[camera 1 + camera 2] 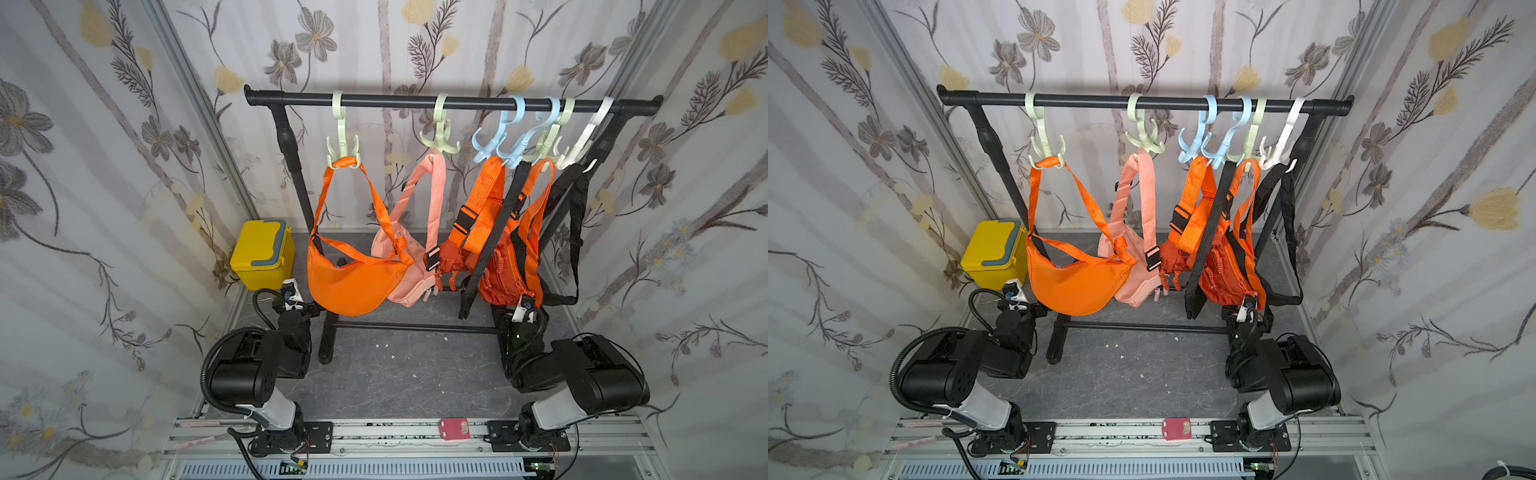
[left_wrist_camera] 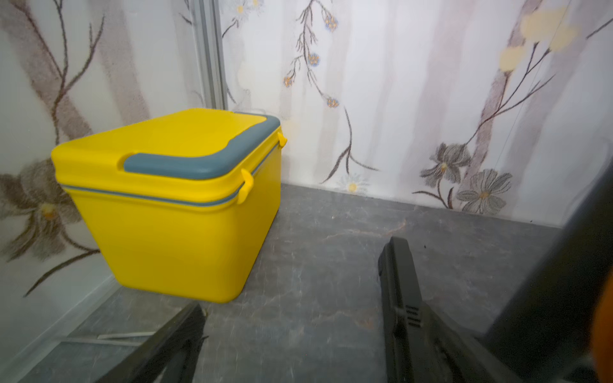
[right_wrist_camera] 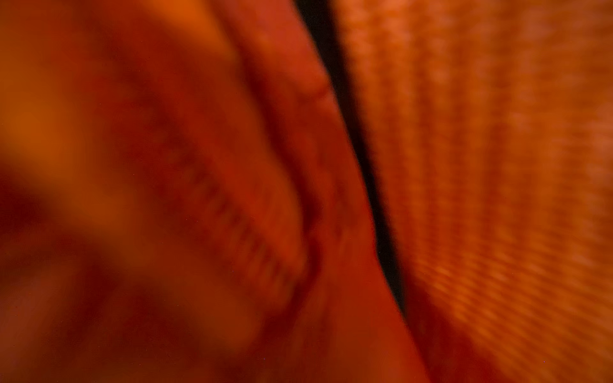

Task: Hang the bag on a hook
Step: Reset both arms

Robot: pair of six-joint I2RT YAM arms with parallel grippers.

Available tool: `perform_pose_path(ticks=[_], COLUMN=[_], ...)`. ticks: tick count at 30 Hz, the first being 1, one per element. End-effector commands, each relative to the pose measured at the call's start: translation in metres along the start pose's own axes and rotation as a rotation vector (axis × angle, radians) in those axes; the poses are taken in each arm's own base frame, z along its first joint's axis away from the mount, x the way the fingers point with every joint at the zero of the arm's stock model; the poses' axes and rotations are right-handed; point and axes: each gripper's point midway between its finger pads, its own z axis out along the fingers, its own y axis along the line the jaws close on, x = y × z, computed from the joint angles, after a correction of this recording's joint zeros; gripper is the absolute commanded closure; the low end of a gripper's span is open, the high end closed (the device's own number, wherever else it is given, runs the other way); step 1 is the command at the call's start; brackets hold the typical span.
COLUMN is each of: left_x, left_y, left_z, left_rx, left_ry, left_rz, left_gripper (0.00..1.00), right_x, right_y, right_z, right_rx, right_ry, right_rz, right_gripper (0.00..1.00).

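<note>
A black garment rack (image 1: 453, 102) stands on the grey desk (image 1: 407, 374) and carries a row of plastic hooks. In both top views every bag hangs from the bar. The bright orange crescent bag (image 1: 353, 282) hangs by its strap from the pale green hook (image 1: 343, 149) nearest the robot's left. Beside it a pink bag (image 1: 409, 270) hangs from a second green hook (image 1: 439, 139). Further toward the robot's right, a darker orange bag (image 1: 498, 270) and several orange and black straps hang bunched from the blue, green and white hooks.

A yellow box (image 1: 262, 254) with a grey-blue handle sits on the desk in the far corner on the robot's left. Its lid is closed and latched, so its contents are hidden.

The left hand (image 2: 292, 338) is low beside the rack's foot, its two dark fingers (image 2: 403, 298) spread wide with only bare desk between them, facing the yellow box (image 2: 175, 205). It holds nothing.

The right hand (image 1: 524, 309) sits just under the darker orange bag. Its wrist view shows only blurred orange fabric (image 3: 199, 199) pressed close to the lens, and its fingers are hidden in every view. Its jaws stand wide, and I cannot tell whether any fabric lies between them.
</note>
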Motion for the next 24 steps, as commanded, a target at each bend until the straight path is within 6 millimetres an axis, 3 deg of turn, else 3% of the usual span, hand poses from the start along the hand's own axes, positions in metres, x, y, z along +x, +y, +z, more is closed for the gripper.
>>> perform_pose_path(ticks=[1, 10, 24], left_x=[0.014, 0.018, 0.017], left_y=[-0.003, -0.016, -0.014], left_z=[0.001, 0.003, 0.003], left_rx=[0.046, 0.101, 0.114], left_ry=[0.06, 0.09, 0.087], left_rz=[-0.037, -0.005, -0.022], left_gripper=[0.0, 0.0, 0.0], right_x=[0.001, 0.002, 0.002], right_y=[0.003, 0.001, 0.004], right_z=[0.006, 0.007, 0.007], right_rx=[-0.089, -0.047, -0.061], right_ry=[0.007, 0.02, 0.022], right_rz=[0.107, 0.099, 0.089], right_gripper=[0.01, 0.01, 0.01])
